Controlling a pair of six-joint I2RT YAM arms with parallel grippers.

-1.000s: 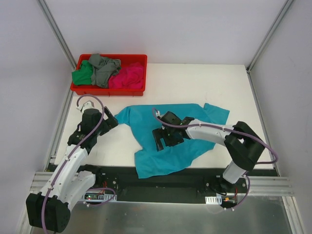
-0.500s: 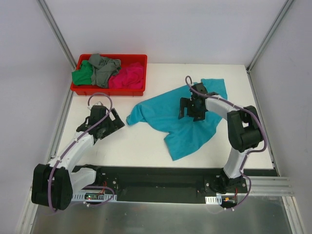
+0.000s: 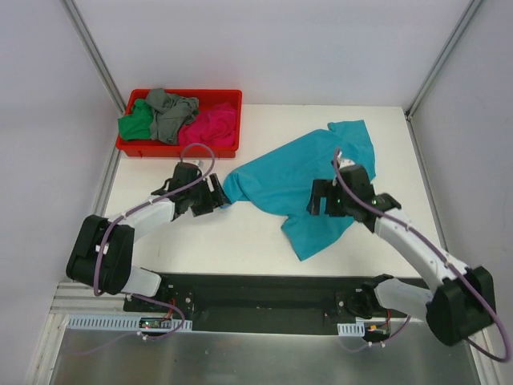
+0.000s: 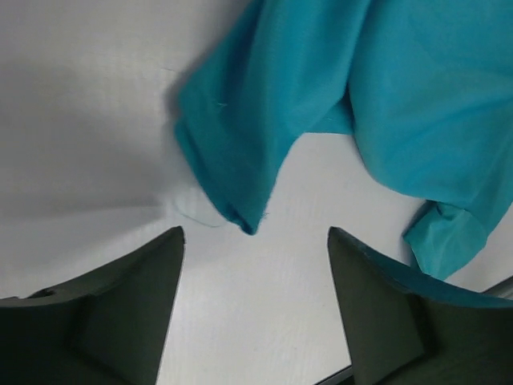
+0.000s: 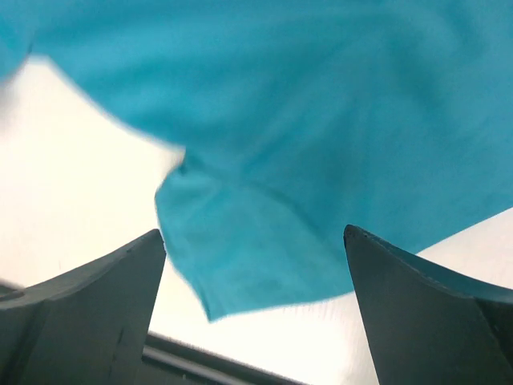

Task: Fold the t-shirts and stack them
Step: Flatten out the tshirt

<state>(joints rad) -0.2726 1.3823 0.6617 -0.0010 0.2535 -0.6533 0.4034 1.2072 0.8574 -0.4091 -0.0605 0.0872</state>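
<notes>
While the left gripper is starting to close with nothing held, the tip of a sleeve of the teal shirt lies just ahead of its fingers on the desk. The right gripper, spread wide and also holding nothing, hangs over the shirt's near part, where one layer of cloth overlaps another. The shirt is crumpled and spread slantwise from the desk's middle to near its far right corner. The right wrist view is blurred at its upper left, so the cloth edge there is hard to make out. Only the top view shows the red bin at the far left, holding a green shirt, a grey shirt and a pink shirt bunched together.
</notes>
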